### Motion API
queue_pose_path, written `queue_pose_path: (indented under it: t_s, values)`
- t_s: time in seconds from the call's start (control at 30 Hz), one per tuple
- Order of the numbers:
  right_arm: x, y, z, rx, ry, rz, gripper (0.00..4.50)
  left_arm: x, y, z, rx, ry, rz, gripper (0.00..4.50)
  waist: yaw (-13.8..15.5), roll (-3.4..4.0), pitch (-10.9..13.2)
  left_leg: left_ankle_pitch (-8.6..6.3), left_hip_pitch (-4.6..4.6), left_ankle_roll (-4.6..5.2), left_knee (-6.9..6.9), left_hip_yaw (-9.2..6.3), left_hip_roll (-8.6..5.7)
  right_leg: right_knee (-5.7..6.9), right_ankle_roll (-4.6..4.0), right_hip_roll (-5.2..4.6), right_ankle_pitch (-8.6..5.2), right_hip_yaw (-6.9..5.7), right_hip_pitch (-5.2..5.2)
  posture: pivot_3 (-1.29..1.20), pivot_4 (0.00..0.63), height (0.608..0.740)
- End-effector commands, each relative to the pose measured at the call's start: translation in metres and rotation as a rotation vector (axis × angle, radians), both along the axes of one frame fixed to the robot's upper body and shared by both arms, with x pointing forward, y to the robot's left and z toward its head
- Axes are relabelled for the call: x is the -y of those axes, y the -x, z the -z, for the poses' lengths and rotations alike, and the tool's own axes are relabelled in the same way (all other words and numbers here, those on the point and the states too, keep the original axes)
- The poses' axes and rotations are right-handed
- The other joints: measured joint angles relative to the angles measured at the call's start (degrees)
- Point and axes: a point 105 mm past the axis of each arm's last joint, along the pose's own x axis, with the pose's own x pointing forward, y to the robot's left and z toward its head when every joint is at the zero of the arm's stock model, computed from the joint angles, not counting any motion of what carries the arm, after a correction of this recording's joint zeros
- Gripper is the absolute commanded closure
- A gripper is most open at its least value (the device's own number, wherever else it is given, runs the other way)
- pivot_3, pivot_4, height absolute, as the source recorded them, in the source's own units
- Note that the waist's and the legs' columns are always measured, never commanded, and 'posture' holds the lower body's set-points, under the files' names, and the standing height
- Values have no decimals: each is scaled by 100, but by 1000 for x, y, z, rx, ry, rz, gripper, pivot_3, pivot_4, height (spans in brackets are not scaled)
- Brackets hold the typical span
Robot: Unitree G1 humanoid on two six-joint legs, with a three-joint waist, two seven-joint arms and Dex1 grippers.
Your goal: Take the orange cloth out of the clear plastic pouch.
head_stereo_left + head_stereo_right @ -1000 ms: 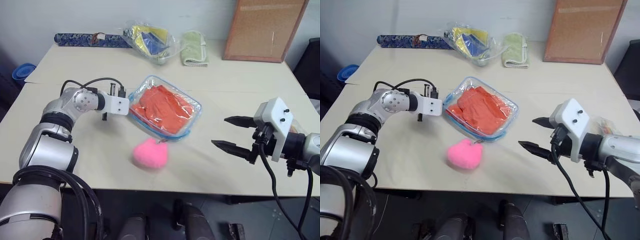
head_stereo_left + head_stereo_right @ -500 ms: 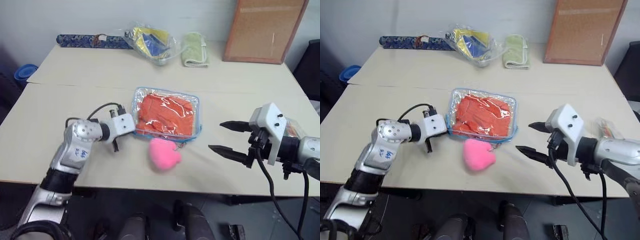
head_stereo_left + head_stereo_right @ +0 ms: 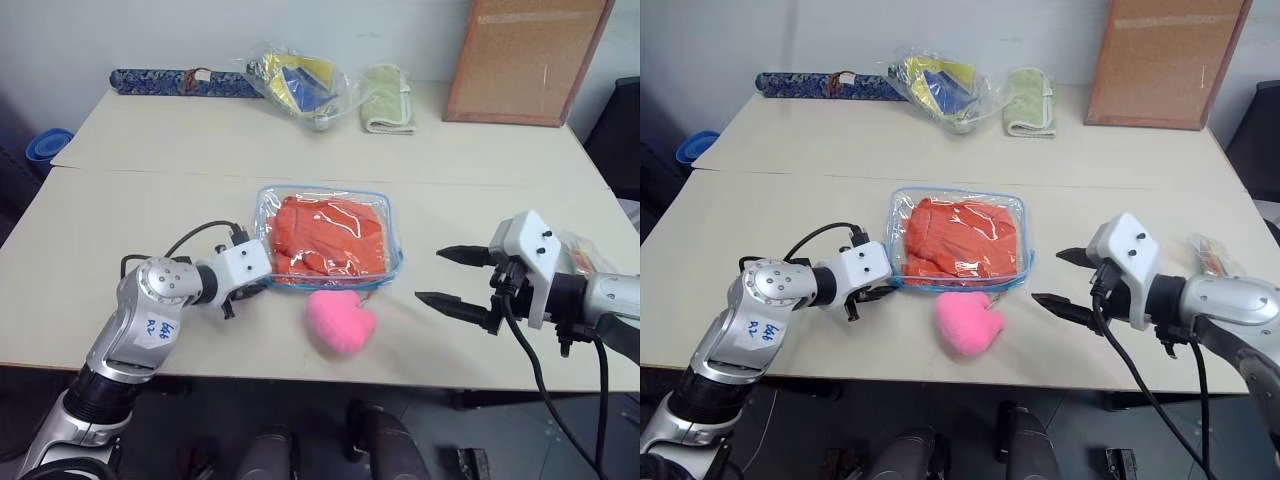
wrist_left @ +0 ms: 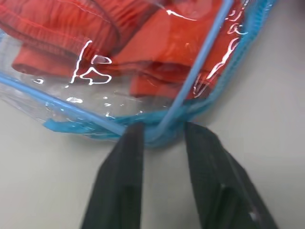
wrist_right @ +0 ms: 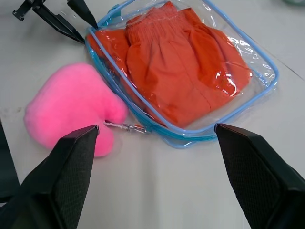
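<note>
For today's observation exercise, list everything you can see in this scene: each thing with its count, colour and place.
clear plastic pouch: 1, transparent with blue edging, table centre
orange cloth: 1, orange, inside the pouch
plush heart: 1, pink, at the pouch's near edge
wrinkly bag: 1, clear with yellow and blue contents, far edge
folded towel: 1, pale green, beside that bag
long roll: 1, dark blue, far left
board: 1, brown, far right
table: 1, beige
left end effector: black, open at the pouch's corner
right end effector: black, open, right of the pouch
</note>
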Motion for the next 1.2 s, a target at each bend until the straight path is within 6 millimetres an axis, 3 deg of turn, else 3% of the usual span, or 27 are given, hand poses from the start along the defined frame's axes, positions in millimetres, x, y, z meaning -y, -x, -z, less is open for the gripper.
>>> queue_pose_path:
  t_s: [0.03,0.07,0.13,0.3,0.4,0.47,0.63,0.8,1.13,1.2]
  values:
    - [0,1,-4,42,10,-8,447,-7,2,-12,35,44,-24,1655,0,0,0,0,0,0,0,0,0,0,0,-1,0,0,0,0,150,740]
    - [1,0,-3,40,16,-6,447,-10,3,-16,15,83,-25,1373,0,0,0,0,0,0,0,-1,0,1,0,-1,0,0,0,0,150,740]
    - [4,-1,-2,37,21,-3,447,-13,7,-27,-11,141,17,1373,-2,0,0,0,0,-1,1,-2,0,1,-1,0,0,-1,0,0,150,740]
    - [7,-7,4,31,53,-17,447,-11,33,-64,-87,190,347,1373,-14,1,0,0,-1,-9,2,-3,1,2,-8,0,-4,-9,-4,0,150,740]
    - [8,-10,7,30,83,-34,447,-8,52,-71,-139,147,584,1373,-11,2,1,-1,1,-13,1,-2,1,2,-11,0,-6,-13,-4,0,150,740]
    - [10,-11,11,30,133,-60,447,-1,53,-72,-152,115,693,1373,4,2,1,0,-2,-16,3,-1,0,2,-12,3,-7,-18,-4,0,150,740]
    - [13,-20,15,37,197,-96,447,37,41,-57,-76,-78,1001,1373,19,2,1,2,-1,-14,9,-1,-12,5,-8,22,-5,-22,6,0,150,740]
    - [9,-27,13,47,197,-104,447,77,32,-40,23,-144,1204,1373,-10,2,1,4,-5,-11,9,11,-13,5,-4,27,-1,-19,-1,0,150,740]
    - [-4,-41,23,91,247,-125,447,96,30,3,87,-300,1384,1373,4,2,1,4,-4,-10,16,13,-3,7,-11,23,3,-15,-2,0,150,740]
    - [-6,-48,26,116,277,-132,447,101,27,3,98,-269,1372,1770,8,2,1,4,-6,-7,17,10,-6,6,-10,23,3,-18,-2,0,150,740]
